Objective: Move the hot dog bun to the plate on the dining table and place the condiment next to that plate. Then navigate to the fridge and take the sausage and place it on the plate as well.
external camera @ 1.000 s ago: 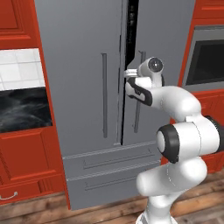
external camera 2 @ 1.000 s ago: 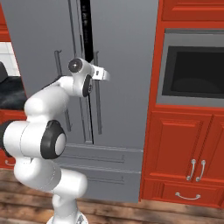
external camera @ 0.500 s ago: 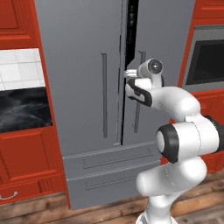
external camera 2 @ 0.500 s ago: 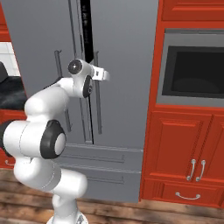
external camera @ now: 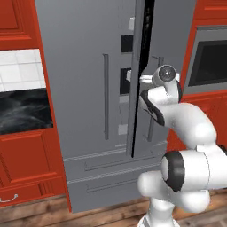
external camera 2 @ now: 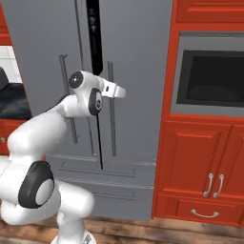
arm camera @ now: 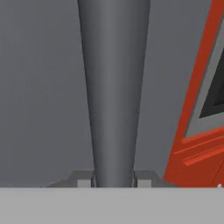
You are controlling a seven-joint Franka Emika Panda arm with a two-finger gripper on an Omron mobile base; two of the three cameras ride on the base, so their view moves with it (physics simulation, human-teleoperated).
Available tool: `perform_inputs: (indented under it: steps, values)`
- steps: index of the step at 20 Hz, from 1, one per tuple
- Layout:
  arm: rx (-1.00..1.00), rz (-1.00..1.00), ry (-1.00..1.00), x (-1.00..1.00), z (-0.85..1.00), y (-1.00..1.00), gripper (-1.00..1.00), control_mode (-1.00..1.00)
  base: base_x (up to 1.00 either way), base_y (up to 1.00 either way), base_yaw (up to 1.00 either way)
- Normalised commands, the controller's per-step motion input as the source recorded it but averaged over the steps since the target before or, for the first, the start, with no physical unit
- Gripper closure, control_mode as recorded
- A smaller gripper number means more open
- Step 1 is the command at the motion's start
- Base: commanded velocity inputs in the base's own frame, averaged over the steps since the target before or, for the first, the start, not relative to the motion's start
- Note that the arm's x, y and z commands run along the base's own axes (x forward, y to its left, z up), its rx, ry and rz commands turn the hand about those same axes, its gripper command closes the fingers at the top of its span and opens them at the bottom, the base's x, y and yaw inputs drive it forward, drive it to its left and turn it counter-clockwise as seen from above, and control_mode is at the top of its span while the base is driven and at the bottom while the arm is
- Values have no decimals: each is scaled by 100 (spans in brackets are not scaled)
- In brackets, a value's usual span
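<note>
Gripper [arm camera: 113,180] clamped narrow on the fridge's right door handle [arm camera: 113,87], one fingertip [arm camera: 83,179] on each side of the bar, seen up close in the hand view. Handle there a thick grey bar running up from between the tips, against the flat grey door.

Fridge [external camera: 88,97] tall, grey, double-doored; right door slightly ajar in the left base view, a dark gap [external camera: 141,75] running down between the doors, with pale shapes faintly visible inside, too blurred to name. Left door handle [external camera: 105,95] thin, vertical, untouched. Two drawer fronts [external camera: 111,177] under the doors.

Right base view: same dark gap [external camera 2: 94,35] above the hand, right door handle [external camera 2: 111,107] just beside the hand, wall oven [external camera 2: 209,76] set into red cabinets [external camera 2: 200,162] to the fridge's right. Oven edge and red trim [arm camera: 197,109] also at the right of the hand view.

Both base views: black marble counter [external camera: 22,111] and white tile backsplash [external camera: 20,68] left of the fridge, wooden floor [external camera: 44,215] below.
</note>
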Motion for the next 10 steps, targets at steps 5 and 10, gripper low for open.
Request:
perform_inputs:
  steps: [5,10]
  values:
    - [0,-18,0,-100,0,-63,100,-100,0,0,0]
    - [0,-12,3,-99,0,-65,100,-100,0,0,0]
